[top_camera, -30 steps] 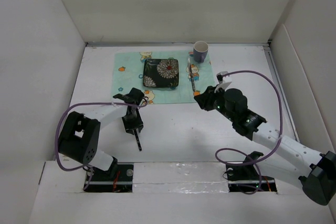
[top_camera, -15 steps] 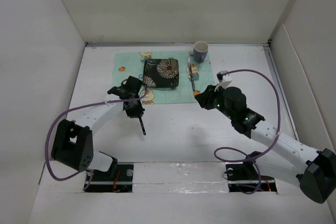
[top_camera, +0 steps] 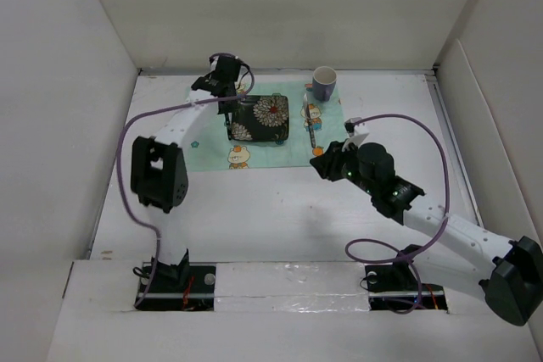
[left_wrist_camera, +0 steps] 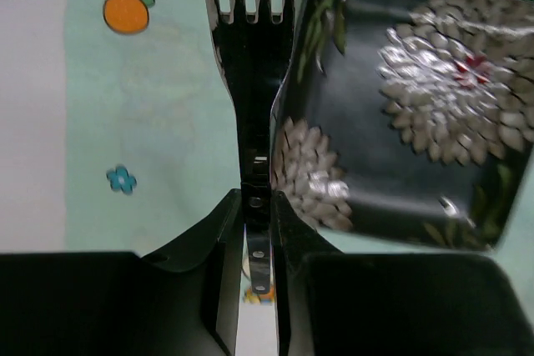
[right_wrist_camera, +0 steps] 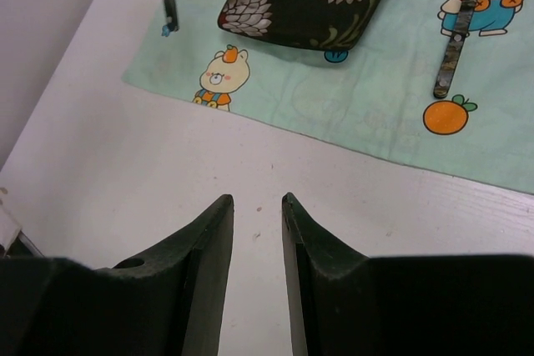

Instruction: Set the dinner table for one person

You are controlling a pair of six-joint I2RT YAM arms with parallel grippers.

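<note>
Left hand [left_wrist_camera: 254, 206] clamped on fork [left_wrist_camera: 249, 81] by the handle, tines pointing at the far edge. Fork is over the mat [left_wrist_camera: 142, 139], just left of the plate [left_wrist_camera: 400, 122]; can't tell if it touches the mat. Right hand [right_wrist_camera: 257, 206] open a narrow gap, empty, above bare table [right_wrist_camera: 100, 206] just short of the mat's near edge. Another utensil [right_wrist_camera: 450, 57] lies on the mat right of the plate, mug [top_camera: 323, 83] at the mat's far-right corner. Table is white, walled by panels, with the mat toward its far edge.
</note>
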